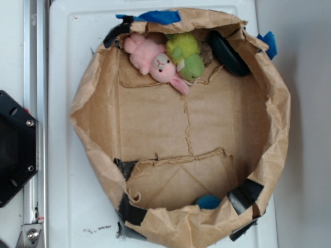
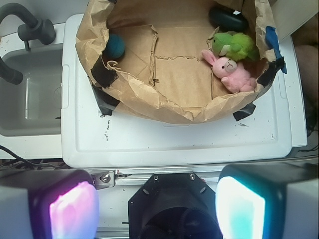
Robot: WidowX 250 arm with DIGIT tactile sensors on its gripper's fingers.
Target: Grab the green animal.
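Your gripper [image 2: 154, 209] shows only in the wrist view, as two lit finger pads at the bottom edge, one glowing pink [image 2: 72, 209] and one teal [image 2: 239, 206]. They stand wide apart with nothing between them, well short of the paper bag [image 2: 149, 94], over the black base mount [image 2: 172, 204].

The green animal [image 1: 187, 56] lies inside the bag against its wall, its fuzzy yellow-green body toward the rim and its smoother green head toward the bag's middle. The pink plush bunny [image 1: 153, 59] lies pressed against its side (the two touch, and the bunny's ear reaches below the green head). On the animal's other side, a dark oval object [image 1: 228, 53] leans on the bag wall, with a small brownish thing [image 1: 206, 51] between them that you cannot identify.

Across the bag, a blue-teal ball [image 1: 209, 201] sits against the opposite wall. The bag rests on a white tray-like lid [image 1: 72, 77], and its rim is patched with black tape [image 1: 244, 194] and blue tape [image 1: 158, 17].
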